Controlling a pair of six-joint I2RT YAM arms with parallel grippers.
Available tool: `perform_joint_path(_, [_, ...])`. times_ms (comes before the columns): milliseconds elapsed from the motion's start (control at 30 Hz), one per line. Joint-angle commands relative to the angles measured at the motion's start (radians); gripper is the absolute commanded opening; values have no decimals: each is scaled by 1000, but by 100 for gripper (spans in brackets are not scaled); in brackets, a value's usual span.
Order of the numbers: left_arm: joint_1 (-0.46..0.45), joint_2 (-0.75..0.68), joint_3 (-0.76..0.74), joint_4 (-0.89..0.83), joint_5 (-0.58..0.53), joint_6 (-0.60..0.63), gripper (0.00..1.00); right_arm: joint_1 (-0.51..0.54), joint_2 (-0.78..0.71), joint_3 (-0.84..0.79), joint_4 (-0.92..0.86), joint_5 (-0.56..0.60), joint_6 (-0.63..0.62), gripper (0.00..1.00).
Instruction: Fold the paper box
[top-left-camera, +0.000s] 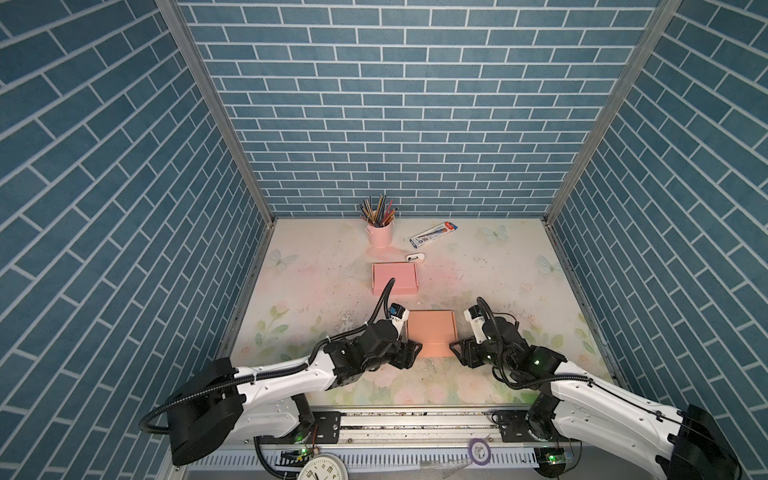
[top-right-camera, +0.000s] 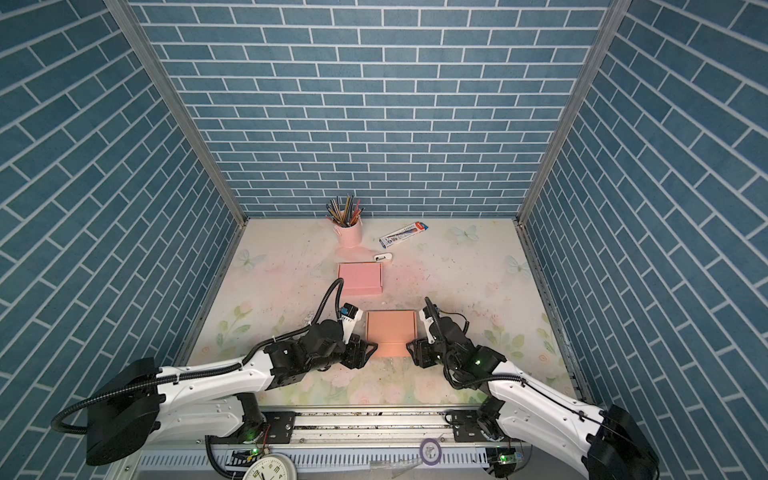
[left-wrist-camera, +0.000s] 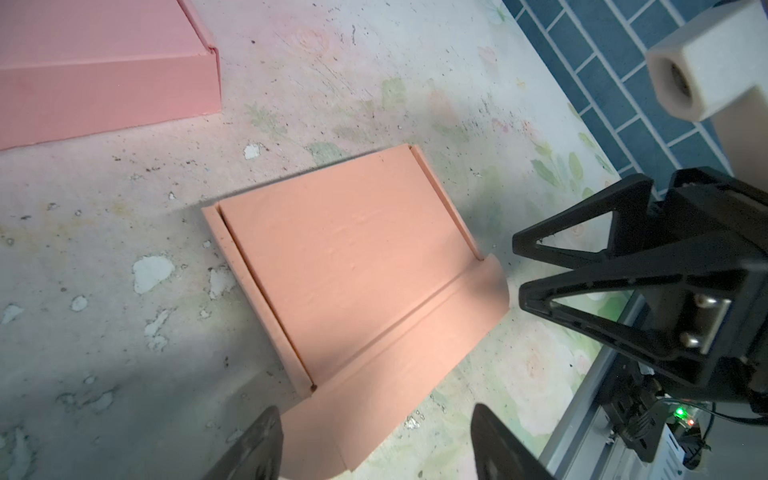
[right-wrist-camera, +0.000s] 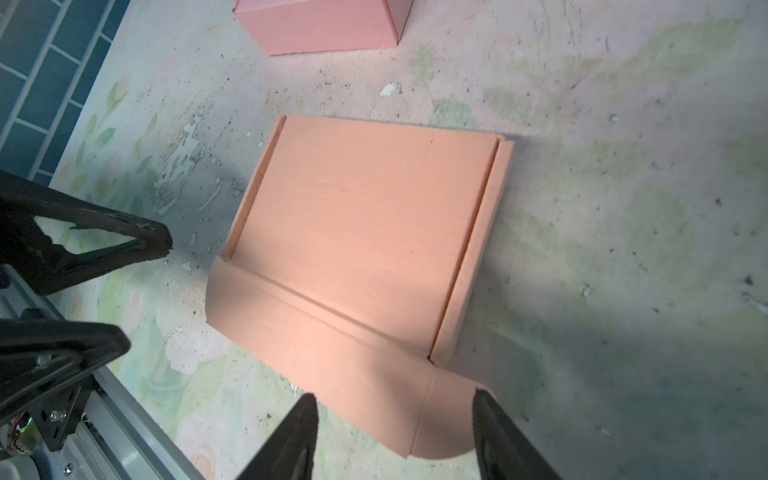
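While left hand (left-wrist-camera: 374, 411) and right hand (right-wrist-camera: 395, 395) gape empty, brick walls (top-left-camera: 395, 104) enclose the floral tabletop (top-left-camera: 498, 282).

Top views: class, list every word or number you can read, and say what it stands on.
"3", "4": on the white clock face at the near edge; its other numerals are cut off or unclear.
Print on the pencil carton: too small to read.
No print on the paper box or the pink box.

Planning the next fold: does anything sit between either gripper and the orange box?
Nothing visible does. The left gripper and right gripper hang open at the two ends of the near flap of the orange box. The pink box lies farther back, apart from both.
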Motion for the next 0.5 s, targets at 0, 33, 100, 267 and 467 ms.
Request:
perform_joint_path(0, [-13, 20, -21, -6, -24, -32, 73, 16, -14, -16, -22, 28, 62, 60])
perform_joint_path(33, [-15, 25, -21, 1, -23, -34, 73, 18, -14, -20, -22, 29, 64, 60])
perform_joint_path(100, [-16, 33, -23, 13, -24, -36, 73, 20, -13, -26, -20, 28, 68, 60])
perform_joint_path(267, [-17, 72, -17, 49, -6, -34, 74, 22, 1, -29, -9, 25, 69, 60])
perform_joint_path(467, [-28, 89, -25, 76, -3, -47, 74, 24, 21, -32, 19, 19, 67, 60])
